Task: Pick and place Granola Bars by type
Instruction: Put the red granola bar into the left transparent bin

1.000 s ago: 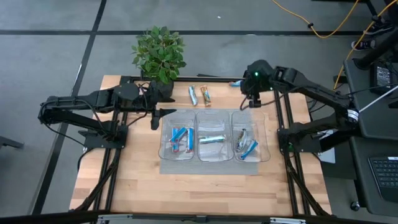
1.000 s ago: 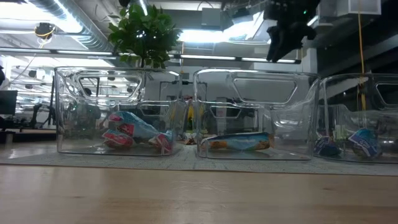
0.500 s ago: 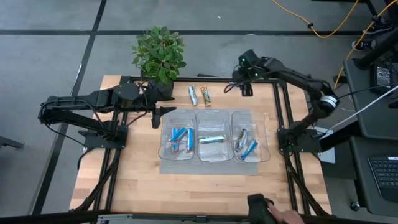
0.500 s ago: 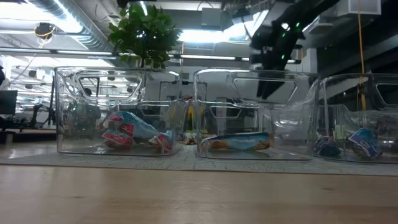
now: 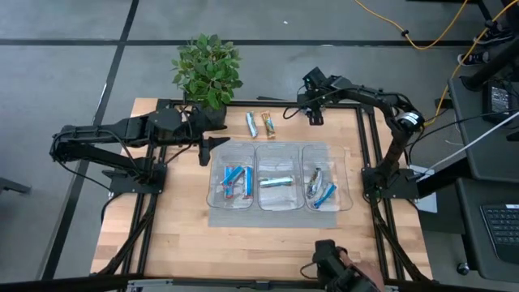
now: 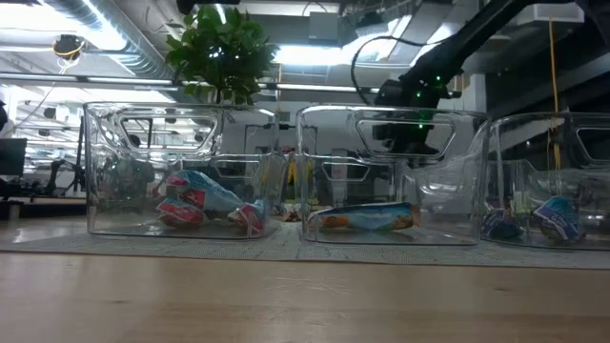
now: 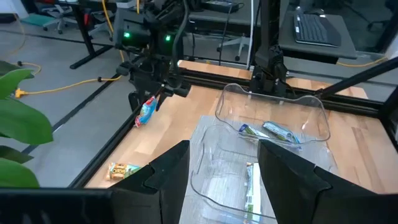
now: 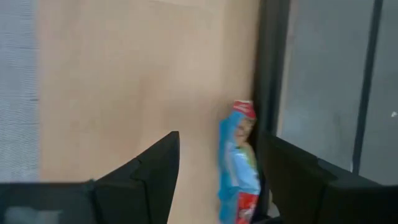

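My right gripper (image 5: 310, 108) is open, low over the table's far edge. Its fingers are still above a blue-and-red granola bar (image 8: 239, 163) that lies flat on the wood beside the black frame rail. The left wrist view shows the same bar (image 7: 146, 111) under that gripper (image 7: 149, 98). Two more bars, one silver-blue (image 5: 251, 123) and one brown-orange (image 5: 268, 124), lie on the wood at the far side. My left gripper (image 5: 212, 146) is open and empty beside the left bin (image 5: 231, 185).
Three clear bins stand side by side on a grey mat (image 5: 276, 215). The left bin holds blue-red bars, the middle bin (image 5: 277, 182) a silver-blue one, and the right bin (image 5: 322, 185) a few more. A potted plant (image 5: 208, 69) stands at the far edge. A person's hand (image 5: 340, 272) shows at the near edge.
My right gripper has gone from above the right bin's far rim toward the table's far edge and a little left. It has turned and come down low, so that its open fingers are now above the blue-and-red bar. A person's hand has come in at the near edge.
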